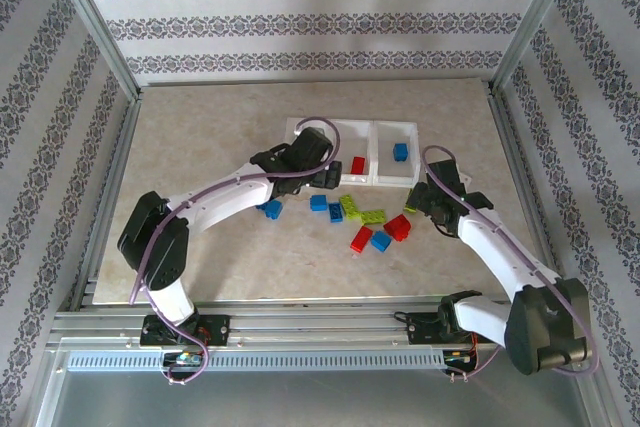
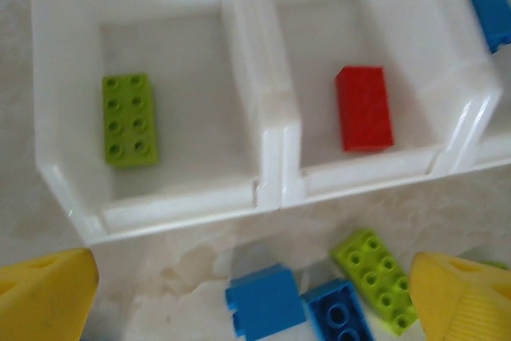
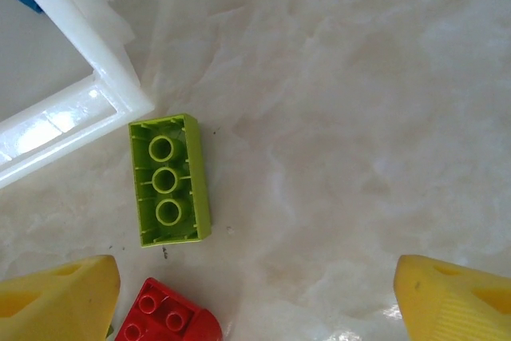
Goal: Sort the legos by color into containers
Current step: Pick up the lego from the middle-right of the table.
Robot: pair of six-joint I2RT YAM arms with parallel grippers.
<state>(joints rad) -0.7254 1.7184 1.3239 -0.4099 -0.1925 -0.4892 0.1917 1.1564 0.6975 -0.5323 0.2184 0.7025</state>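
With right tool [image 3: 255, 301] and left tool [image 2: 251, 297] wide open, empty: could easily bump tray [image 3: 120, 93] or snag red brick [image 3: 168, 319] grabbing flipped lime brick [image 3: 170, 180].

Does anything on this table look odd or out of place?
One lime green brick lies upside down on the table, its hollow underside facing up, beside the corner of the white tray. Nothing looks spilled or broken.

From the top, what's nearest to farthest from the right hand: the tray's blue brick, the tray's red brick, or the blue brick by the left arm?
1. Tray's blue brick: right compartment, just beyond the right hand.
2. Tray's red brick: middle compartment.
3. Blue brick by the left arm: far off on the left.
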